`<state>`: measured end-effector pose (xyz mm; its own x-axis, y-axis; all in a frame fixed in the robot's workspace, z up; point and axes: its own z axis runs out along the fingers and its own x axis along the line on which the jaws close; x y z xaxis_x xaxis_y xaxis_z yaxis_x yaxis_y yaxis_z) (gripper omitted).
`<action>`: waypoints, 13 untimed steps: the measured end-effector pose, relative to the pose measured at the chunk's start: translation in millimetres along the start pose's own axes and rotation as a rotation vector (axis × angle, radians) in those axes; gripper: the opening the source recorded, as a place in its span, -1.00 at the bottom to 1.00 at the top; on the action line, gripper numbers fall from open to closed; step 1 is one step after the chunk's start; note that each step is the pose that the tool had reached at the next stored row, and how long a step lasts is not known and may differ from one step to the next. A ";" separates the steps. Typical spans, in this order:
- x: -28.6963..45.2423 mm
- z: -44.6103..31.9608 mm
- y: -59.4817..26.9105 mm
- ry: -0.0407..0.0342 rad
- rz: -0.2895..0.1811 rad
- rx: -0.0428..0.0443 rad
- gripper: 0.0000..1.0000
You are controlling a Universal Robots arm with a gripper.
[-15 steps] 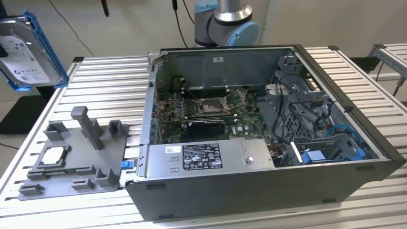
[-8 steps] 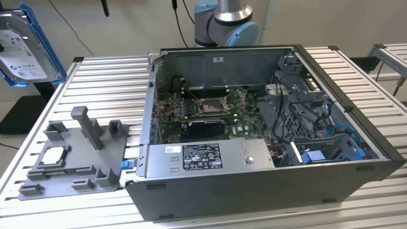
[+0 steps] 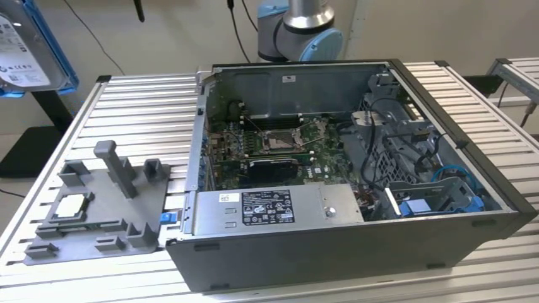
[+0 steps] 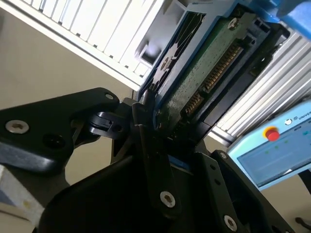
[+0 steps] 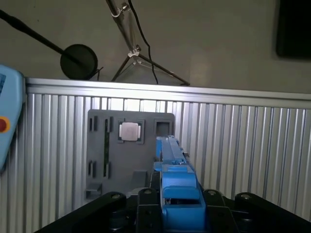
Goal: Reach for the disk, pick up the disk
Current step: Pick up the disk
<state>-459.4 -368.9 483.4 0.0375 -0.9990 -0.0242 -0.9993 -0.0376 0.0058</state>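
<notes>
Jaws clamped on the disk (image 4: pixel 209 68). In the second wrist view its lower edge is pinched between black fingers (image 4: pixel 153 155). The green circuit-board side and the connector row are turned to the camera, and the blue bracket is seen along the edges. The slatted desk (image 4: pixel 92 24) is seen behind. A light-blue pendant (image 4: pixel 272 160) with a red button (image 4: pixel 271 133) is seen beyond the desk edge; some print is carried on its casing.

First wrist view: the disk (image 5: pixel 177 182) is seen edge-on, blue bracket uppermost, held well clear of the desk (image 5: pixel 233 145). A grey fixture (image 5: pixel 104 145) is laid on the desk below, with a small square silver chip (image 5: pixel 130 131) seated in one recess. The disk is apart from both. A round black stand base (image 5: pixel 78 61) is seen on the floor past the desk.

Exterior view: the disk (image 3: pixel 25 44) is seen at the upper left edge, close to the camera and partly cut off, with its white printed label facing out. An open computer case (image 3: pixel 337 252) is set on the desk (image 3: pixel 135 107). A printed label is carried on its power supply (image 3: pixel 278 208), and a small white sticker on the inner back wall. The fixture (image 3: pixel 93 214) with the chip (image 3: pixel 71 206) is placed to the exterior view's left of the case. The arm's base (image 3: pixel 299 25) is seen behind the case.
</notes>
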 end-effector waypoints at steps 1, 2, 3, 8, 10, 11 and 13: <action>-0.1 -4.3 0.0 0.0000 0.000 -0.0001 -1.00; -0.2 -8.2 0.0 0.0000 0.000 -0.0001 -1.00; -0.3 -12.0 0.0 0.0001 0.000 -0.0002 -1.00; -0.7 -30.5 0.1 0.0000 0.000 0.0000 -1.00; -0.9 -37.9 0.2 0.0000 0.000 -0.0002 -1.00; -1.0 -41.0 0.2 -0.0001 0.000 0.0000 -1.00; -1.1 -45.6 0.2 -0.0001 0.000 0.0000 -1.00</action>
<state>-459.4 -368.9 529.0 0.0375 -0.9990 -0.0243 -0.9993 -0.0377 0.0058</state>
